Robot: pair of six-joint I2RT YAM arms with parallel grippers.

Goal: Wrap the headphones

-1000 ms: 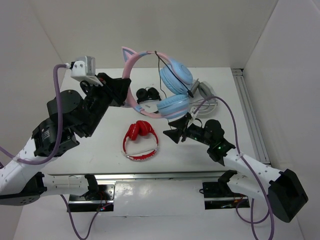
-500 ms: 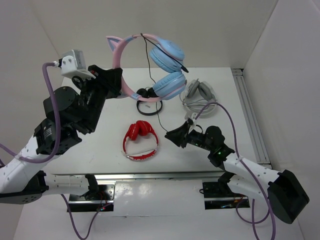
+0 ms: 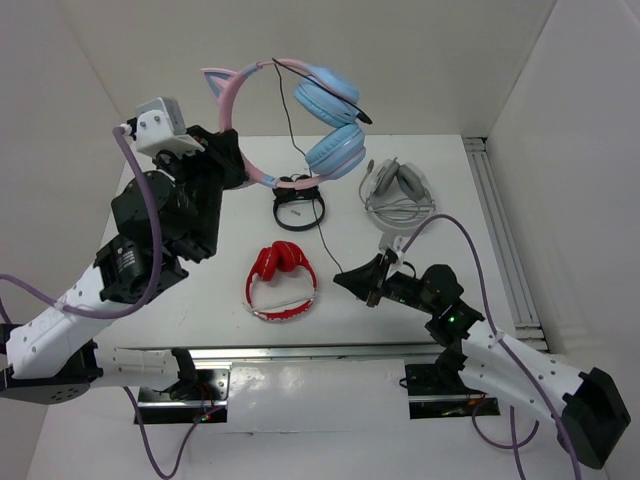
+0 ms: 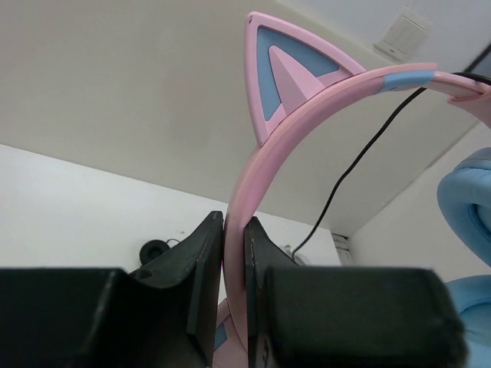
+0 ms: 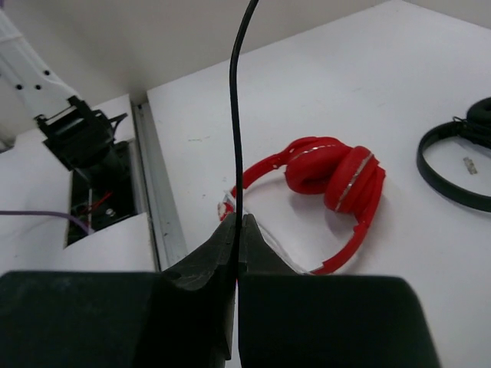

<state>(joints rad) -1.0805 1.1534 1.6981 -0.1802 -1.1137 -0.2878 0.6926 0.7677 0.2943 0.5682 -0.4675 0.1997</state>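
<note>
The left claw (image 3: 236,166) is clenched on the pink headband of the headphones (image 3: 333,150). It holds them high above the back of the surface (image 3: 200,290), cat ears up and blue cups hanging to the right. In the left wrist view the band runs straight up between the fingers (image 4: 205,261) just below one ear, so the hold looks firm and square.

The cable (image 3: 325,238) drops from the top of the band, passes behind the lower cup, and runs down and forward to the right claw (image 3: 347,283). That claw is well above the surface and closed on the thin black line. The right wrist view shows the cable (image 5: 238,115) rising taut out of the pinched tips.

The step in hand appears to be winding the cable round the headphones.
- The left arm should hold the band steady as an anchor.
- The right arm should carry the line in loops round the band or the cups, with light, even tension so each turn lies beside the one before.
- Too hard a pull could drag the band through the left fingers or strain the cable where it joins.
- Slack would let the turns slip off.

The right claw's path should stay above the red pair (image 3: 282,280), the black pair (image 3: 298,210) and the grey pair (image 3: 398,190) so the line does not snag them.
</note>
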